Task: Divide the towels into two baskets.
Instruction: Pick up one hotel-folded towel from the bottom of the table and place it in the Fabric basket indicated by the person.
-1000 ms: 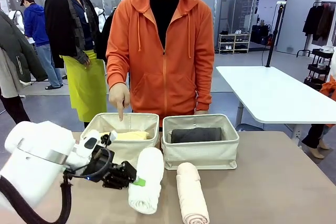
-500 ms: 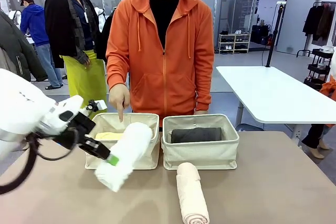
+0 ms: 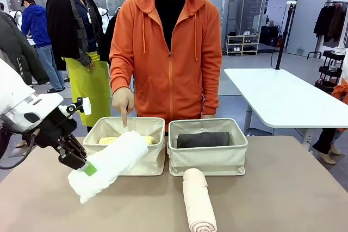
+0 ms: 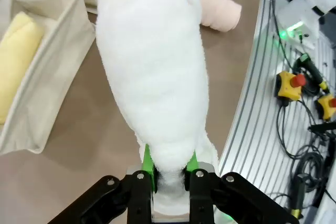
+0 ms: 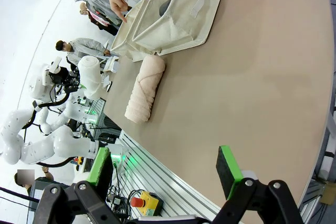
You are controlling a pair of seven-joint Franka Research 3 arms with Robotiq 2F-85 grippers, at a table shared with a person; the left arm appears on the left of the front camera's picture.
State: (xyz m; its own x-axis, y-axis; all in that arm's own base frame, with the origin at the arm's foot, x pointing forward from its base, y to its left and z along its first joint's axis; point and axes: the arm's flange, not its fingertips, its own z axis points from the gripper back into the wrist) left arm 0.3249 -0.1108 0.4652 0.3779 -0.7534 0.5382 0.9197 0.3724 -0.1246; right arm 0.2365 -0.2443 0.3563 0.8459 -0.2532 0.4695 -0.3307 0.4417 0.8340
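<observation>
My left gripper [image 3: 82,164] is shut on one end of the white rolled towel [image 3: 111,163], which hangs tilted above the table in front of the left basket [image 3: 130,158]. From the left wrist, the white towel [image 4: 152,72] rises between the green pads [image 4: 148,162]. A pale yellow towel [image 3: 109,140] lies in the left basket [image 4: 47,77], and a dark grey towel [image 3: 203,139] in the right basket [image 3: 209,160]. The pink-beige towel [image 3: 198,201] lies on the table before the right basket. My right gripper [image 5: 165,169] is open over bare table, far from the pink-beige towel [image 5: 144,90].
A person in an orange hoodie stands behind the baskets, with one finger [image 3: 125,119] pointing down into the left basket. Other people stand at the back left. A white table [image 3: 283,99] is at the right, beyond mine.
My left arm has lifted the white towel off the table and swung it up and to the left. The pointing hand has stayed put.
</observation>
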